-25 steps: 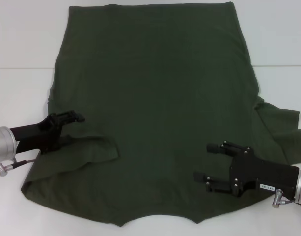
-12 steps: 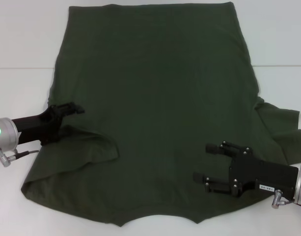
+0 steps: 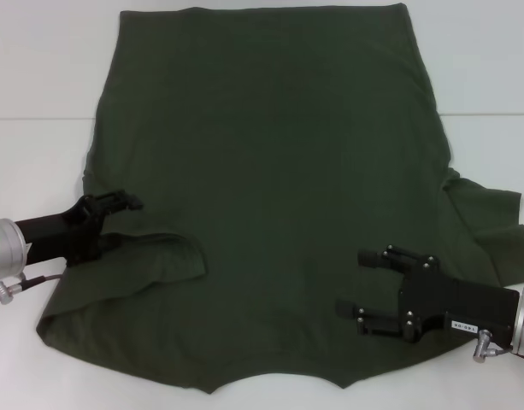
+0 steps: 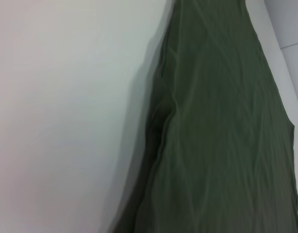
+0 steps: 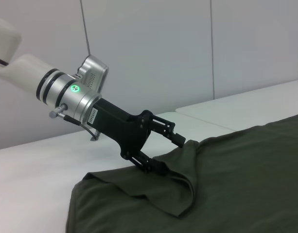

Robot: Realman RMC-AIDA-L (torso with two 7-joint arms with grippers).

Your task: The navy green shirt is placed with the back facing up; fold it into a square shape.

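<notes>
Left hand (image 3: 116, 215) sat with fingers apart at the left sleeve of the one navy green shirt (image 3: 270, 171), lower finger hidden under a fold, while right hand (image 3: 368, 286), fingers apart, small white label unreadable, hovered over the shirt spread flat on the white tabletop (image 3: 39, 68).

A small white label (image 3: 461, 325) sits on the black body of the right gripper (image 3: 357, 287), close to its silver wrist; its dark print cannot be read. No other text, brand, number or sign is legible
</notes>
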